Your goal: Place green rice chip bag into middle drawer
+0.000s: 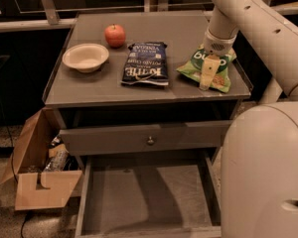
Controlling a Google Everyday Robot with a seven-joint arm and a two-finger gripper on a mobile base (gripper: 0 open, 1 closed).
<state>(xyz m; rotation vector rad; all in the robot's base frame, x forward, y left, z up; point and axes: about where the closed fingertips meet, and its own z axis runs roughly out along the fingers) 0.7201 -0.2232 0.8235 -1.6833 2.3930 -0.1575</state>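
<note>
The green rice chip bag (190,66) lies flat on the right side of the cabinet top, its chip pictures toward the front edge. My gripper (207,79) hangs from the arm at the upper right and is down on the middle of the bag, covering part of it. The middle drawer (149,202) is pulled out below, a wide grey tray with a bare floor, and nothing is in it.
A dark blue Kettle chip bag (146,63) lies left of the green bag. A white bowl (86,56) and a red apple (115,35) sit further left. The drawer front with a knob (150,141) stands slightly out. A cardboard box (39,172) sits on the floor at left.
</note>
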